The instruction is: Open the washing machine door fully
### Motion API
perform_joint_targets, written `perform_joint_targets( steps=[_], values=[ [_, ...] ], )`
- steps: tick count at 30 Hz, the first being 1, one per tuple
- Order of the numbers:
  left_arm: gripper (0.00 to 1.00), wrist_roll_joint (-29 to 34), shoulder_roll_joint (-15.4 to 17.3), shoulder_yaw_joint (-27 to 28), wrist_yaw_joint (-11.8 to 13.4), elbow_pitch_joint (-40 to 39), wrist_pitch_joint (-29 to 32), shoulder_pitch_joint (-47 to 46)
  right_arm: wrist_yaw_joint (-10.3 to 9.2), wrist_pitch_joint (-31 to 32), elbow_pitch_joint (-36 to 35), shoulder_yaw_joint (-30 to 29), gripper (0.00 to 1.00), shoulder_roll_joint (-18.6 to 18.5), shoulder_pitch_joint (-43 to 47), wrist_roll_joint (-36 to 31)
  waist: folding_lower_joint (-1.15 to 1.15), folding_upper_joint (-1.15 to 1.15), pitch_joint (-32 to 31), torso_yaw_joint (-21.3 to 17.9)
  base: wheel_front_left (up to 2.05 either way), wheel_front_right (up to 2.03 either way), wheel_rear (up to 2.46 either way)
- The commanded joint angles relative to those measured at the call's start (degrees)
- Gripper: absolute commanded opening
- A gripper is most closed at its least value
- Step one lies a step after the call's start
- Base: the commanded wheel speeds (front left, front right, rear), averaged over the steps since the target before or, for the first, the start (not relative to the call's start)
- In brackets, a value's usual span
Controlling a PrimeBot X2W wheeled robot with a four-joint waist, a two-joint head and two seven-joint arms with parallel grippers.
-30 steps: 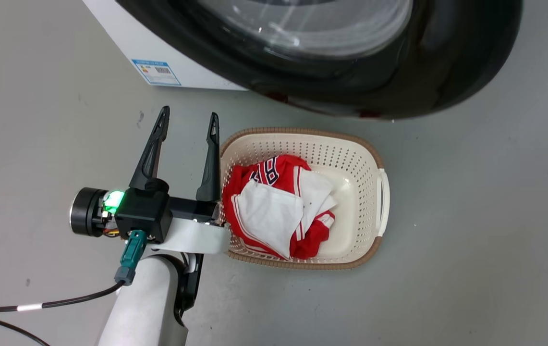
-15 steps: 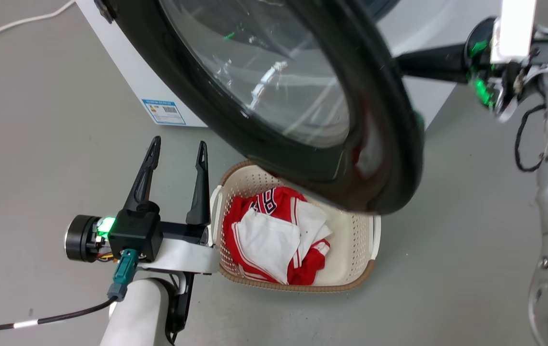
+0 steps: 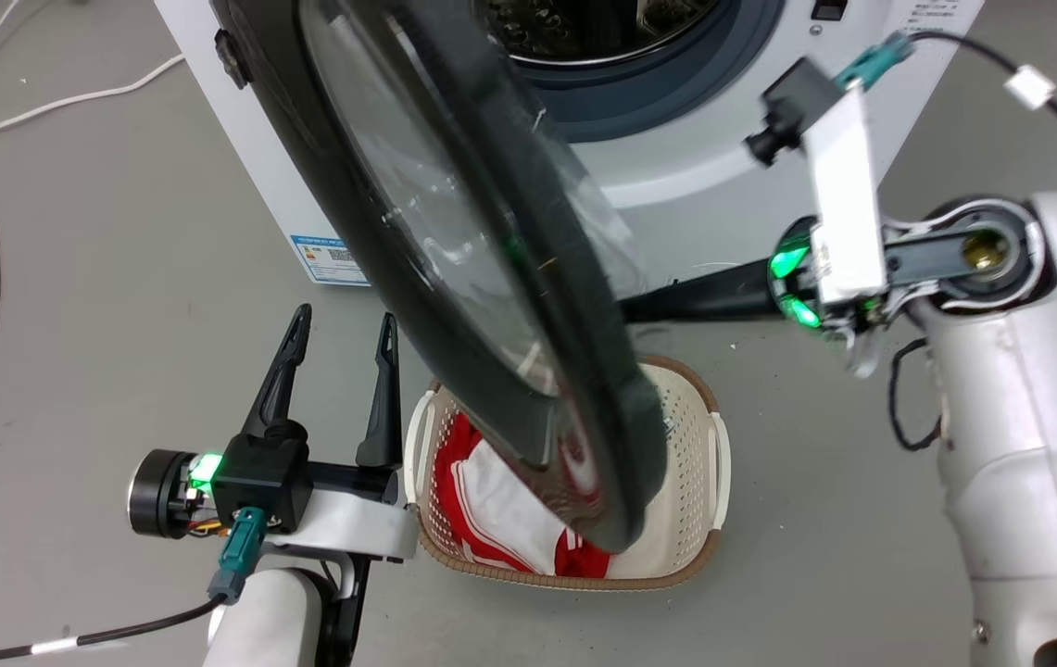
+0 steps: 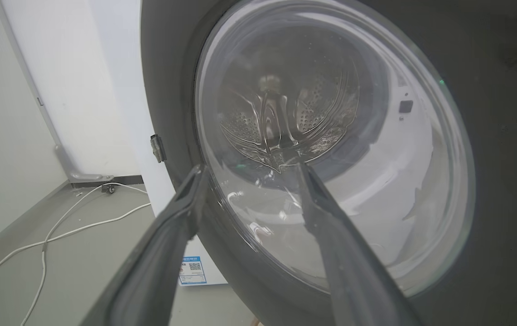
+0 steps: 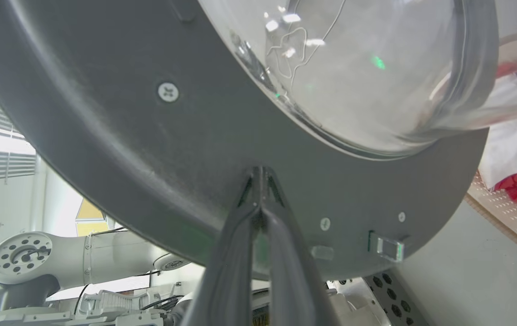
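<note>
Washing machine door (image 3: 537, 241) stands further out from washing machine (image 3: 676, 176) than before, edge-on above laundry basket (image 3: 718, 445). Right gripper (image 5: 260, 174) jaws pressed together, tips seemingly touching door's inner face. Left gripper (image 3: 345, 317) jaws wide, empty.

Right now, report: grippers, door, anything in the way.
Left gripper open, idle. Right gripper shut, tips on inner face of washing machine door. Door partly open. Laundry basket below its edge.

The glossy black round washing machine door (image 3: 528, 250) stands slanted across the centre, overhanging the cream perforated laundry basket (image 3: 685, 482) at six o'clock. Bare grey floor (image 3: 102, 306) lies free at nine o'clock.
</note>
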Motion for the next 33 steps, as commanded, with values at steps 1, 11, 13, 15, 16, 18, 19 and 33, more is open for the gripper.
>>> perform_joint_targets(
  steps=[1,11,13,15,16,18,19,33],
  values=[
    [1.0,0.1,0.05,0.05,-0.14,0.0,-0.15,0.35,-0.02,-0.95,-0.7,1.84,0.0,0.41,1.49,1.09,0.01,0.0,-0.08,-0.16,0.0,0.0,0.0],
    [1.0,0.06,-0.03,0.12,-0.18,0.19,-0.15,0.58,-0.01,-11.98,-2.82,7.56,0.0,0.31,4.66,4.26,0.01,0.0,-0.99,-0.35,0.0,0.0,0.0],
    [1.0,-0.02,-0.04,0.24,-0.15,0.3,-0.15,1.12,-0.02,-16.39,-3.11,6.23,0.0,0.3,6.14,4.32,0.01,0.0,-1.69,-0.53,0.0,0.0,0.0],
    [1.0,-0.06,-0.05,0.46,-0.02,0.39,-0.15,1.68,-0.02,-21.95,-3.81,4.25,0.0,0.3,7.54,3.52,0.01,0.0,-2.58,-0.83,0.0,0.0,0.0],
    [1.0,-0.08,-0.05,0.62,0.01,0.48,-0.15,1.94,-0.02,-25.1,-3.85,2.78,0.0,0.3,8.65,3.95,0.01,0.0,-3.19,-0.97,0.0,0.0,0.0],
    [1.0,-0.21,-0.05,1.29,0.06,0.46,-0.15,2.91,-0.01,-33.4,-4.75,-0.7,0.0,0.3,11.31,4.13,0.01,0.0,-4.62,-1.76,0.0,0.0,0.0],
    [1.0,-0.22,0.06,1.64,0.06,0.54,-0.14,3.39,-0.02,-35.75,-4.83,-1.68,0.0,0.3,12.67,4.82,0.01,0.0,-5.21,-2.12,0.0,0.0,0.0],
    [1.0,-0.08,1.02,5.46,0.04,0.09,-0.14,8.77,-0.01,-59.85,-12.08,-10.02,0.6,0.29,34.8,5.13,0.01,0.0,-9.79,-6.83,0.0,0.0,0.0]
  ],
)
